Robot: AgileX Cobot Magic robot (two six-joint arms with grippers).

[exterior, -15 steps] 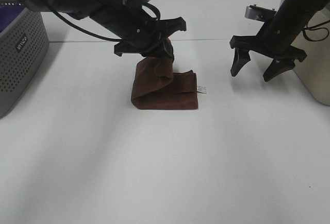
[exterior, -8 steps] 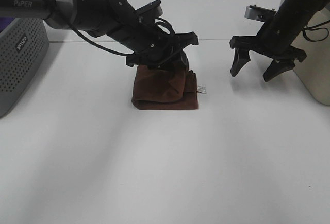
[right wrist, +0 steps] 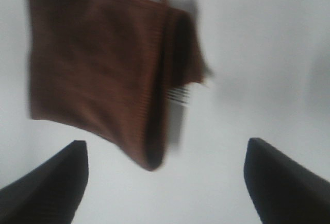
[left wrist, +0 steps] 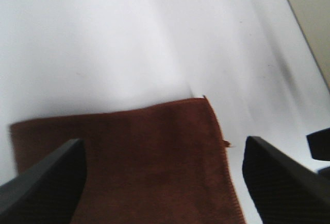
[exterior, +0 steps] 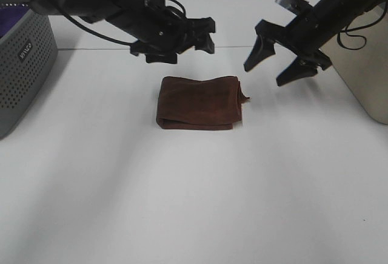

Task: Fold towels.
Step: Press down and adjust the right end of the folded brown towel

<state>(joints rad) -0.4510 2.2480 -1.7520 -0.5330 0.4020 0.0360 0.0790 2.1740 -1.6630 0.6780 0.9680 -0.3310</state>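
Note:
The dark reddish-brown towel (exterior: 199,102) lies folded into a flat rectangle on the white table, a corner sticking out at its right edge. It also shows in the left wrist view (left wrist: 129,157) and, blurred, in the right wrist view (right wrist: 103,69). My left gripper (exterior: 180,47) is open and empty, hovering above and behind the towel. My right gripper (exterior: 273,65) is open and empty, raised to the right of the towel. Neither touches the cloth.
A grey perforated basket (exterior: 21,64) stands at the left edge of the table. A beige box (exterior: 364,64) stands at the right edge, behind the right arm. The white table (exterior: 194,203) stretches toward the front.
My left gripper let go of the towel and moved slightly back; the towel now lies flat and folded. My right gripper moved left and tilted toward the towel.

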